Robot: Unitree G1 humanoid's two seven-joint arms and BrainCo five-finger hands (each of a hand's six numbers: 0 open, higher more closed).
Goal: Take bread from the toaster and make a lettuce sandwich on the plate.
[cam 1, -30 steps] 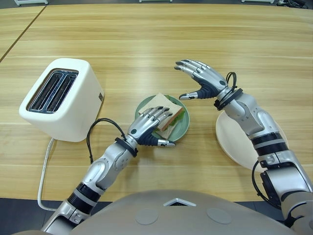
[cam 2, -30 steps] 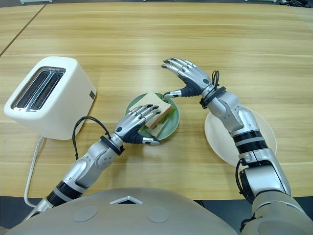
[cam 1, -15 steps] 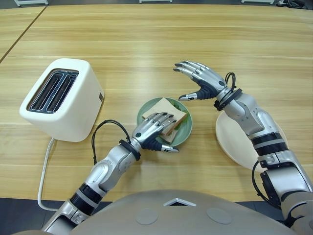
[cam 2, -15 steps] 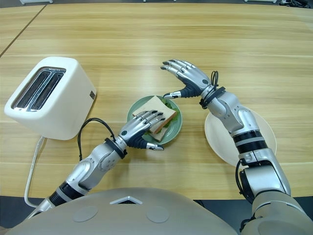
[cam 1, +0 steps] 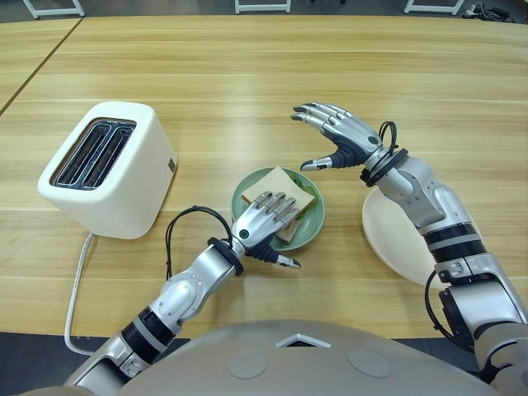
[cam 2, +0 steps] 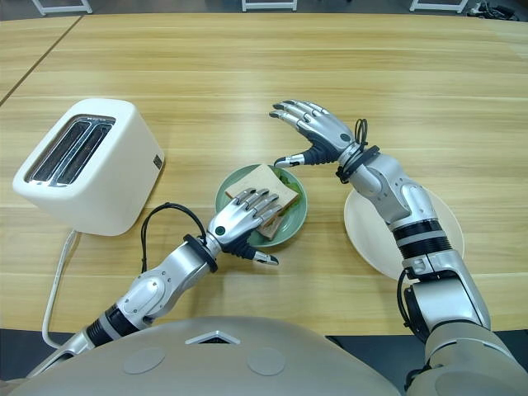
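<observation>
A sandwich (cam 1: 290,189) of toast slices lies on the green plate (cam 1: 247,188) at the table's middle; a little green lettuce shows under the bread. My left hand (cam 1: 266,224) rests over the plate's near edge, fingers spread and lying on the sandwich's front part, holding nothing. My right hand (cam 1: 338,132) hovers open above the table just behind and right of the plate, palm down, apart from the sandwich. The white toaster (cam 1: 106,167) stands to the left, its two slots dark.
A white plate (cam 1: 394,239) lies at the right, partly under my right forearm. The toaster's white cord (cam 1: 76,289) runs toward the near table edge. A black cable loops at my left wrist (cam 1: 183,224). Bare wooden table stretches behind.
My left hand has slid back toward the near edge of the green plate, uncovering most of the top slice. The right hand has barely moved. The camera shifted slightly.
</observation>
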